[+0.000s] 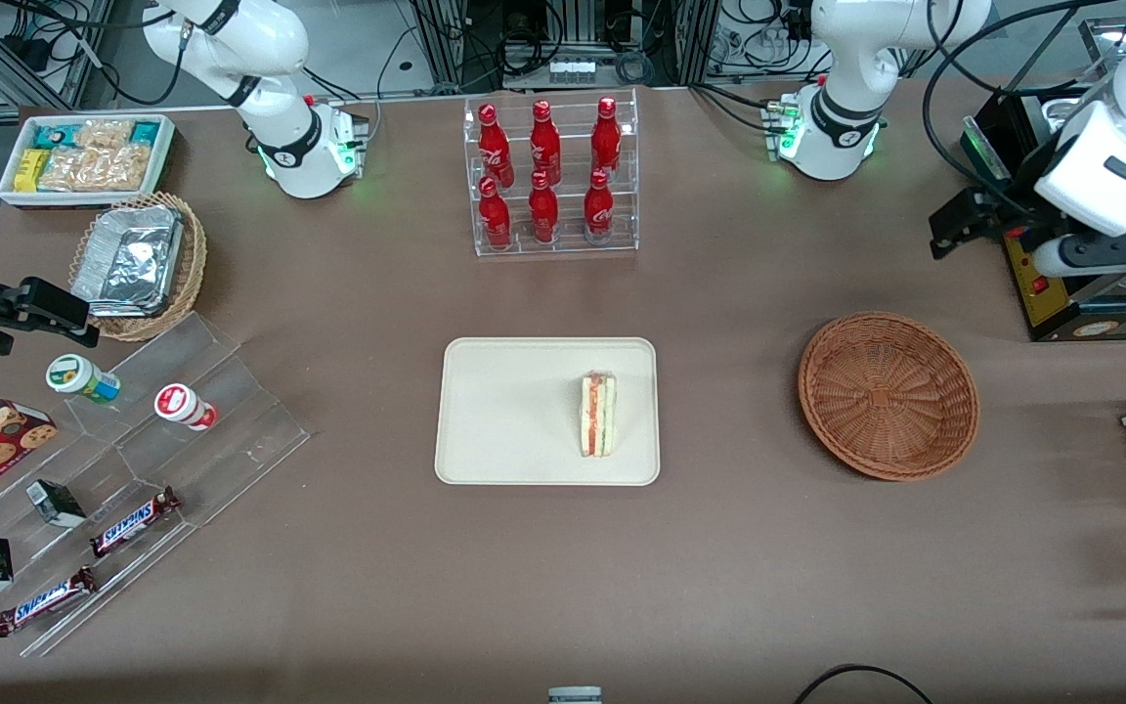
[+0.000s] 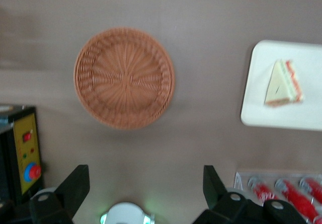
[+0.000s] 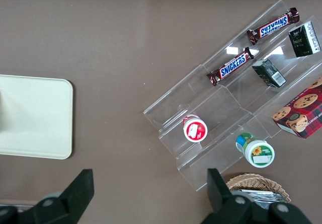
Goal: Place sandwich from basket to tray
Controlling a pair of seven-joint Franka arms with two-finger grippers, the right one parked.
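The sandwich [image 1: 598,414] lies on the cream tray [image 1: 495,411], on the part of the tray nearest the basket, its red and green filling edge showing. The reddish-brown woven basket [image 1: 887,394] stands empty beside the tray, toward the working arm's end of the table. My left gripper [image 1: 959,225] is raised above the table, farther from the front camera than the basket and apart from it. In the left wrist view the gripper [image 2: 146,183] is open and empty, with the basket [image 2: 125,78], the tray [image 2: 261,108] and the sandwich [image 2: 283,83] in sight.
A clear rack of red bottles [image 1: 551,176] stands farther from the front camera than the tray. A black box with a yellow panel [image 1: 1042,284] sits close to the gripper. Clear steps with snacks [image 1: 133,460], a tan foil basket [image 1: 138,264] and a white bin [image 1: 84,156] lie toward the parked arm's end.
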